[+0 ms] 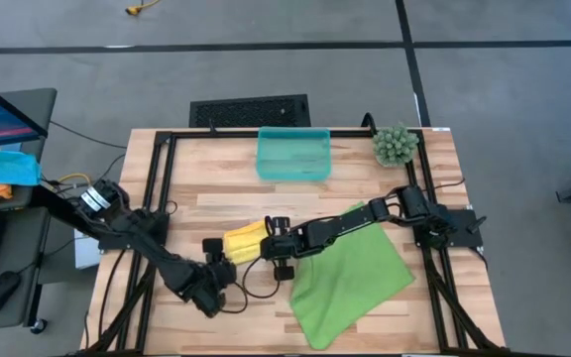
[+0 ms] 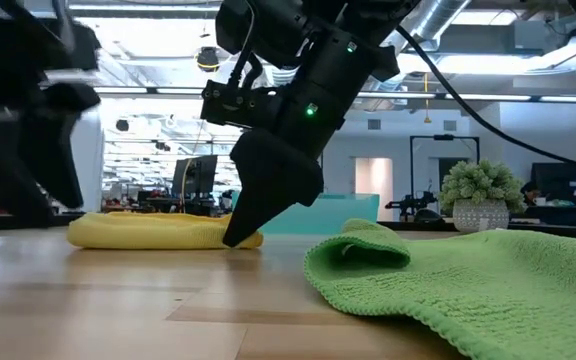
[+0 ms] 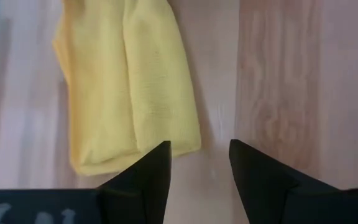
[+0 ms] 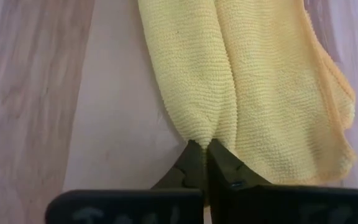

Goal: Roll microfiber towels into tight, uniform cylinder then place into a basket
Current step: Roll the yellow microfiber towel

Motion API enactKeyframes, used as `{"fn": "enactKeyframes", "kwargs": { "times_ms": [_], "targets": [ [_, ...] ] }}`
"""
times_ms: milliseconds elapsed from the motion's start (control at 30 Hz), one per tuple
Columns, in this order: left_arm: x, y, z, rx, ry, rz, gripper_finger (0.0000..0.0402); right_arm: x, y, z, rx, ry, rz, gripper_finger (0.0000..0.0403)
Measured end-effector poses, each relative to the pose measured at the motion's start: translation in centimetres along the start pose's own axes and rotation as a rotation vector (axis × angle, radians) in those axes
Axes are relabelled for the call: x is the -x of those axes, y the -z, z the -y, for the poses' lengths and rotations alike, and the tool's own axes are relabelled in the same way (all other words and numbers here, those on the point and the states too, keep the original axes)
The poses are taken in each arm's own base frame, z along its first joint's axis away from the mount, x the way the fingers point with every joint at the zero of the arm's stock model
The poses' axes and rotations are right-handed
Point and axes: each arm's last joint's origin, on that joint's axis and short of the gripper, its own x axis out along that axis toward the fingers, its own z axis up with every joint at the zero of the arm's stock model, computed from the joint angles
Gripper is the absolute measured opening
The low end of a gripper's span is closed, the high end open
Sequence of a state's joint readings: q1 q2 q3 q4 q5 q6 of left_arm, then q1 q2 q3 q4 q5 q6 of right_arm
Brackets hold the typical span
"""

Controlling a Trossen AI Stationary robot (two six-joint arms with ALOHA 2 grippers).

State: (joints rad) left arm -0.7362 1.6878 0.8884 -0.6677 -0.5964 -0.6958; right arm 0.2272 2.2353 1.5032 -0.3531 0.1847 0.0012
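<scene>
Currently the yellow towel point(image 1: 245, 240) lies folded into a loose, short roll near the middle of the table point(image 1: 216, 178), its long axis running roughly across the table from left to right and tilted slightly. In the right wrist view the towel point(image 4: 253, 81) shows two parallel lobes with a crease between them, both running along that same axis.

The right gripper point(image 1: 271, 241) is at the towel's right end with its fingers pressed together, pinching a fold of the yellow cloth at the crease point(image 4: 205, 144). In the low view this gripper point(image 2: 236, 238) points steeply down, its tip meeting the towel point(image 2: 158, 230) at table level. The right arm reaches in from the table's right edge, extended low across the green towel point(image 1: 350, 273).

The left gripper point(image 1: 218, 269) sits just beside the yellow towel's left end, not touching it; its fingers point(image 3: 149, 171) are spread apart with bare wood between them. The left arm comes in from the table's left edge, bent at the elbow near the front edge.

The green towel lies flat and unrolled on the right front part of the table, one corner curled over point(image 2: 368, 245). The basket point(image 1: 293, 154) stands at the far edge, well apart from both towels. A small plant point(image 1: 396, 144) stands to its right.

No writing is legible.
</scene>
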Motion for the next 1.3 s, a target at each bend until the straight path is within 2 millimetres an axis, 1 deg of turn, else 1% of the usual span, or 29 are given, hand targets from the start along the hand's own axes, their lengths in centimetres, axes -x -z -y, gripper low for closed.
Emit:
{"fn": "enactKeyframes", "kwargs": {
  "times_ms": [133, 200, 300, 467, 700, 900, 967, 1100, 1200, 1300],
  "targets": [
    [1.9, -0.3, 1.1, -0.049, -0.039, 0.096, 0.0157, 0.0, 0.0, 0.0, -0.031, -0.003, 0.000, 0.0034],
    [2.6, -0.3, 1.6, -0.089, -0.061, 0.157, 0.0157, 0.0, 0.0, 0.0, -0.040, -0.005, -0.001, 0.0038],
    [2.7, -0.1, 2.1, -0.133, -0.107, 0.217, 0.0157, 0.0, 0.0, 0.0, -0.052, -0.007, -0.001, 0.0031],
    [0.5, 0.7, 2.7, -0.170, -0.167, 0.175, 0.0157, 0.1, -0.2, -0.1, -0.049, -0.010, -0.001, 0.0017],
    [-2.5, 1.3, 3.1, -0.197, -0.259, 0.122, 0.0157, 0.1, -0.3, -0.3, -0.048, -0.015, 0.004, 0.0032],
    [-3.5, 0.9, 2.5, -0.162, -0.285, 0.084, 0.0157, 0.1, -0.3, -0.3, -0.048, -0.026, 0.002, 0.0020],
    [-3.7, 0.8, 2.1, -0.141, -0.295, 0.070, 0.0157, 0.2, -0.3, -0.4, -0.046, -0.028, 0.002, 0.0020],
    [-4.7, 0.6, 1.4, -0.110, -0.253, -0.004, 0.0156, 0.3, -0.3, -1.0, -0.037, -0.040, 0.006, 0.0028],
    [-5.1, 0.9, 0.9, -0.091, -0.260, -0.014, 0.0145, 0.3, -0.3, -1.2, -0.032, -0.043, 0.007, 0.0027],
    [-5.3, 0.9, 0.7, -0.076, -0.256, -0.028, 0.0121, 0.3, -0.3, -1.3, -0.030, -0.044, 0.008, 0.0022]
  ]
}}
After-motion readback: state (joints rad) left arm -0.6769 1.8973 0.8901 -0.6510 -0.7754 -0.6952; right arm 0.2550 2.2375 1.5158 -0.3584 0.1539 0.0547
